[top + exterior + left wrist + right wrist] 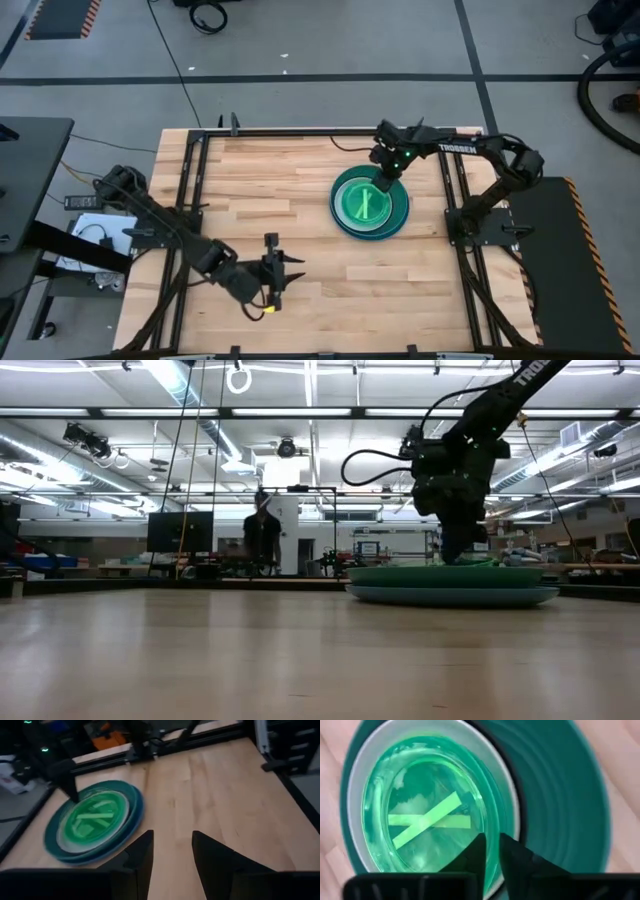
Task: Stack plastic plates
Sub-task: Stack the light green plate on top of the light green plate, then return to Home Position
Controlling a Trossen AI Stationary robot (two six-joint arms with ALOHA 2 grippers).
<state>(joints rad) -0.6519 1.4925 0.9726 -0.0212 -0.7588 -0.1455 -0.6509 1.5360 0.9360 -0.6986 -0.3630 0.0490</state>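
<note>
Beyond the wooden table [300, 200] you look into a workshop hall where a person [262, 538] stands far back in the low view. On the table, toward your 2 o'clock from its centre in the high view, sits the stack of plastic plates [370, 203]: a blue plate [134, 822] at the bottom, a teal plate [570, 800] on it, a white plate [355, 795] rim showing inside that, and translucent neon-green small plates [420, 805] on top. Your right gripper [491, 851] is down at the rim of the top green plate, at the stack's 12 o'clock side, its fingers nearly together with only a thin gap, seemingly astride that rim. Your left gripper [275, 270] moves over bare wood at about 7 o'clock from the table's centre, well apart from the stack, its fingers [142, 852] spread and holding nothing.
</note>
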